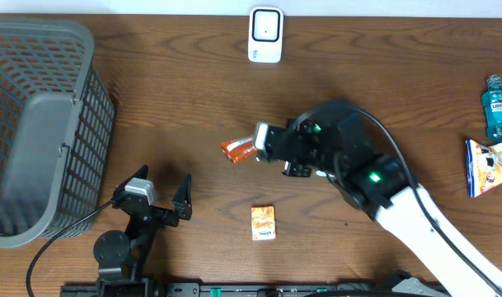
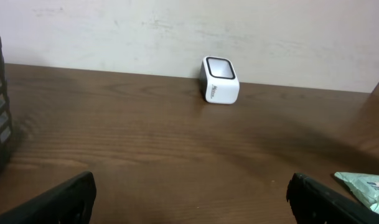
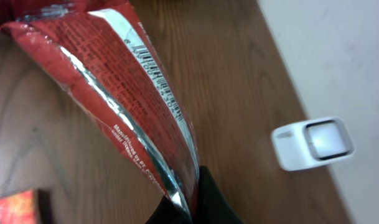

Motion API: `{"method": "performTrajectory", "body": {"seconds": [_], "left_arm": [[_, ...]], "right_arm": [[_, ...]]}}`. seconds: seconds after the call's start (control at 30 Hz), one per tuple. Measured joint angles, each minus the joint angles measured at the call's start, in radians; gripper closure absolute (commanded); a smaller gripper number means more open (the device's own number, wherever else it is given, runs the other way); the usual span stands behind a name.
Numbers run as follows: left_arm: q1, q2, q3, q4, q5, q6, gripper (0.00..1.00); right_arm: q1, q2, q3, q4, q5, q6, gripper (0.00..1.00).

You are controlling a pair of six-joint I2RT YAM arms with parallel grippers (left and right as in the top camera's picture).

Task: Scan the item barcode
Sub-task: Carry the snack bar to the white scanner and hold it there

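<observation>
The right pincer (image 1: 257, 145) pinches the red packet (image 1: 236, 149) by one end, seemingly so its barcode (image 3: 158, 78) can face the scanner (image 1: 265, 35); the left pincer (image 1: 158, 190) waits, spread.

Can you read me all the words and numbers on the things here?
Little text here is clear enough to quote.
red packet: barcode stripes and small print, 'Manufactured by', the rest too blurred to read.
white scanner: a mark on its side, too small to read.
blue bottle: label reads 'LISTERINE'.
orange box: print too small to read.
</observation>
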Motion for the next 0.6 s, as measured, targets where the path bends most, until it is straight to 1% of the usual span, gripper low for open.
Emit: {"method": "performTrajectory", "body": {"seconds": [0.2,0.3,0.43,0.6], "left_arm": [[0.0,0.001,0.0,0.0,0.0,0.0,0.02],[0.0,0.001,0.0,0.0,0.0,0.0,0.02],[0.0,0.001,0.0,0.0,0.0,0.0,0.02],[0.0,0.001,0.0,0.0,0.0,0.0,0.02]], "right_arm": [[-0.039,0.227,0.001,0.262,0.051,0.105,0.99],[-0.082,0.341,0.002,0.389,0.037,0.178,0.99],[-0.159,0.467,0.04,0.523,-0.104,0.324,0.99],[-0.259,0.65,0.198,0.72,-0.282,0.607,0.99]]}}
